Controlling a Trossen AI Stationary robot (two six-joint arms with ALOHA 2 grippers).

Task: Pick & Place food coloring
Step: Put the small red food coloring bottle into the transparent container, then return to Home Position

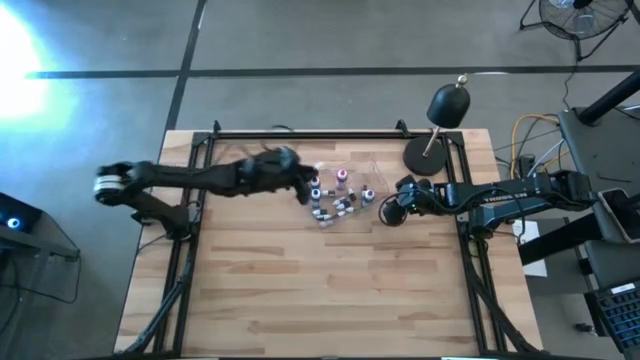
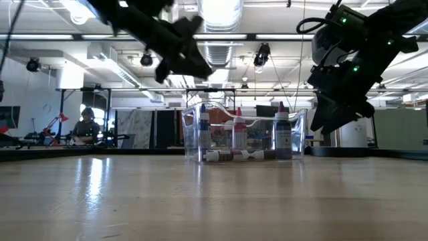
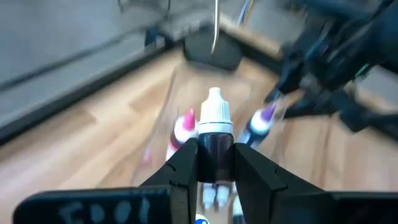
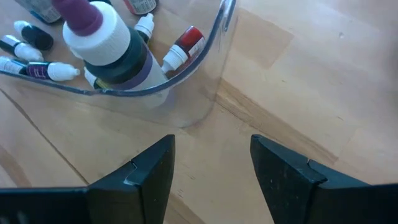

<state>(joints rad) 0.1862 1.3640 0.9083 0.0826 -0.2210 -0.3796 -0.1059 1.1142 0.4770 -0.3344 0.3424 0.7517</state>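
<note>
The left gripper (image 3: 216, 163) was clamped on a dark food coloring bottle (image 3: 216, 134) with a white cap, held upright above the clear tray (image 1: 352, 168), probably so it could go in or come out cleanly without knocking the others. The tray sat toward the far edge of the surface (image 1: 320, 280), middle-ish. In it I counted about three bottles standing and a handful lying flat, so roughly eight or nine, hard to be sure. The right gripper (image 4: 211, 165) hung just beside the tray's right side with its jaws half open and empty, looked like it was waiting. One black lamp (image 1: 440, 125) stood near the far right corner.
</note>
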